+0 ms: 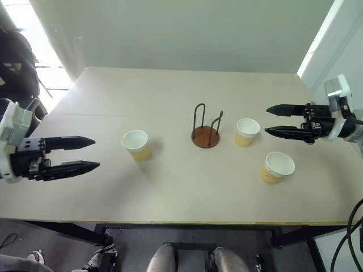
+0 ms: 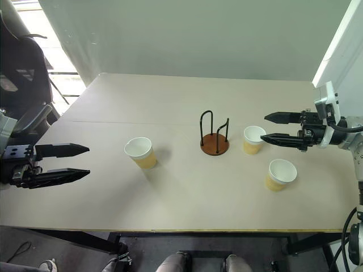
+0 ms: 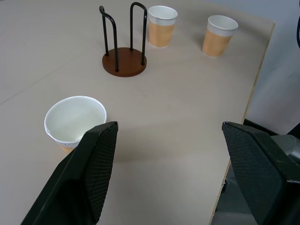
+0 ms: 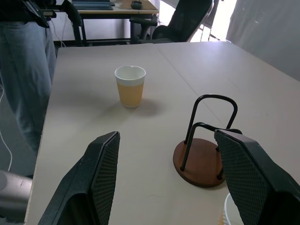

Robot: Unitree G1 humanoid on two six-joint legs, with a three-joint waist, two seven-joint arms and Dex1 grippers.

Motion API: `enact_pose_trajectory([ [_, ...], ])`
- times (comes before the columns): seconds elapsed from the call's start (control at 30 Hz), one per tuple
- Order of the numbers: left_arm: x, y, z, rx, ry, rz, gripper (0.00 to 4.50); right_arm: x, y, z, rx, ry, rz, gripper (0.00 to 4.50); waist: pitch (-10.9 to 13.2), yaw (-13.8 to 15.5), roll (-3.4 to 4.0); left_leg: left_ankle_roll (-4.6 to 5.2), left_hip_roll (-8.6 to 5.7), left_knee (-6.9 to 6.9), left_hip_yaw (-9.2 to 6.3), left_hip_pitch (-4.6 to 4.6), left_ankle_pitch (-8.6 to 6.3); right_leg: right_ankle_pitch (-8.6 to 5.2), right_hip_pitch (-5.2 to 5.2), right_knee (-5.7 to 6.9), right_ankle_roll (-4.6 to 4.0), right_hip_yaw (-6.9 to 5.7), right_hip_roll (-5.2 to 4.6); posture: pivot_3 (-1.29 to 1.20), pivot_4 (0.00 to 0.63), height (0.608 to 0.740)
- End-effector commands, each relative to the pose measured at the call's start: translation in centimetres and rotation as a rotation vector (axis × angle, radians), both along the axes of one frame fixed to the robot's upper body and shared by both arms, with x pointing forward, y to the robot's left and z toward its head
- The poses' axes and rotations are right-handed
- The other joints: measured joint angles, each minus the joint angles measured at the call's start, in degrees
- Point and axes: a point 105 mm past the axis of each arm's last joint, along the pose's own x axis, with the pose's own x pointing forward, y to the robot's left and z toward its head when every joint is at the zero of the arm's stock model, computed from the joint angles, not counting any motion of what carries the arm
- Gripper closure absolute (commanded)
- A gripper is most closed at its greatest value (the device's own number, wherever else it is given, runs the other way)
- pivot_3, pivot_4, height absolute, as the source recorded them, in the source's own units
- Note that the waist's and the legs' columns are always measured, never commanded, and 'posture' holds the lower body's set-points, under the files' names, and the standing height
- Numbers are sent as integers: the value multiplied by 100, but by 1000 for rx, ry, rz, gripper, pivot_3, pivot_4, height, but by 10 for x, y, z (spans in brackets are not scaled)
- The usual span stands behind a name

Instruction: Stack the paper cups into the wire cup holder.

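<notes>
Tan paper cups (image 1: 136, 144) stand apart around the wire cup holder (image 1: 205, 129).

I see one paper cup (image 4: 130, 86) upright at nine o'clock from the wire cup holder (image 4: 204, 149), well apart.

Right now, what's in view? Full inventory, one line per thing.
paper cups: three, tan-yellow with white rims, upright on the table: one left of the holder, one just right of it, one further right and nearer the robot
wire cup holder: one, reddish-brown base, dark wire loops, mid-table, no cup in it
table: one, pale beige
office chair: black, beyond the table's left end
person: one, jeans, standing by that end
left tool: black, open, holding nothing
right tool: black, open, holding nothing
</notes>
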Motion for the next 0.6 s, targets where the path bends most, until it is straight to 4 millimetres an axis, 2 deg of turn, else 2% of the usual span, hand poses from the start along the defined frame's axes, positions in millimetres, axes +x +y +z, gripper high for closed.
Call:
enact_pose_trajectory([
  [0.03, -2, 0, 11, 13, -42, -3, 706, -2, -3, 10, -27, -62, -14, 1196, 0, 0, 0, 0, 0, 0, 0, 0, 0, 0, 0, 0, 0, 0, 0, 0, 150, 740],
  [0.23, -1, 0, 12, 14, -44, -3, 706, -4, -1, 12, -9, -63, -9, 1196, 0, 0, 0, 0, 0, 0, 0, 0, 0, 0, 0, 1, 0, 0, 0, 0, 150, 740],
  [0.37, -2, 0, 14, 9, -52, 6, 706, -10, 9, 14, 8, -66, 21, 1196, 0, -1, 0, 0, 0, 1, 0, 0, 0, 0, 0, 2, 0, 0, 0, 0, 150, 740],
  [0.5, -8, 3, 7, 5, -11, 17, 706, -22, 27, 22, 31, -79, 84, 1196, 0, -16, 0, -1, 0, 0, 1, 1, 0, 0, 0, 2, 0, 0, 1, 0, 150, 740],
  [0.6, -11, 7, 4, 11, -3, 32, 706, -42, 58, 26, 102, -65, 196, 1196, -1, -38, -2, -1, 1, -1, 0, 2, 0, -1, 0, 2, 1, 0, 3, 0, 150, 740],
])
